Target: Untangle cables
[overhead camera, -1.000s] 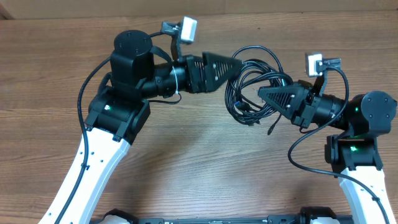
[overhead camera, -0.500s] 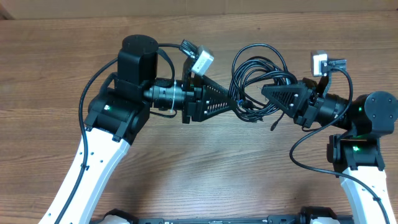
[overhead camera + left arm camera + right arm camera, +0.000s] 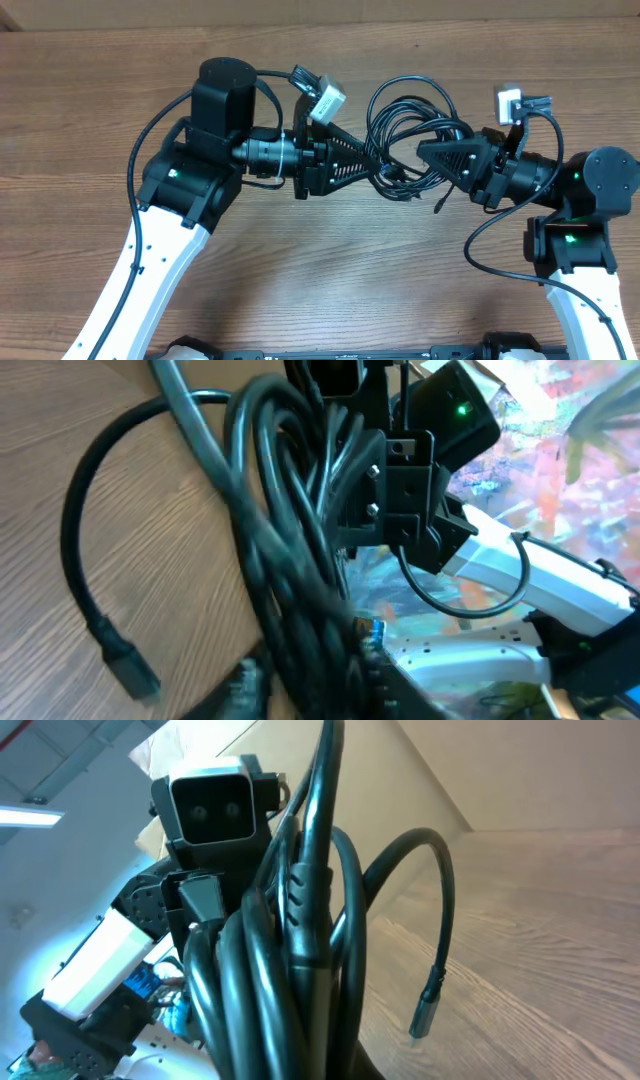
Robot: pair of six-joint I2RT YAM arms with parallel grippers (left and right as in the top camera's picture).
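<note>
The cables (image 3: 402, 104) form one black coiled bundle held well above the wooden table between both arms. My left gripper (image 3: 378, 170) comes in from the left at the bundle's lower left side and is closing on several strands. My right gripper (image 3: 421, 151) is shut on the bundle's right side. In the left wrist view the strands (image 3: 290, 540) run down into my left gripper (image 3: 330, 682), and a loose plug end (image 3: 125, 665) hangs well above the table. In the right wrist view the cables (image 3: 290, 920) rise out of my right gripper (image 3: 340, 1062), with a silver-tipped plug (image 3: 428, 1005) dangling free.
The wooden table (image 3: 330, 270) spreads out around both arms. The two gripper tips stand close, facing each other across the bundle. The left arm's thick own cable (image 3: 140, 140) loops at its left side, and the right arm's cable (image 3: 480, 245) hangs below its wrist.
My left gripper swung from the bundle's upper left down to its lower left, rolled over, and began closing on strands. The bundle shifted slightly left. The right gripper kept its hold.
</note>
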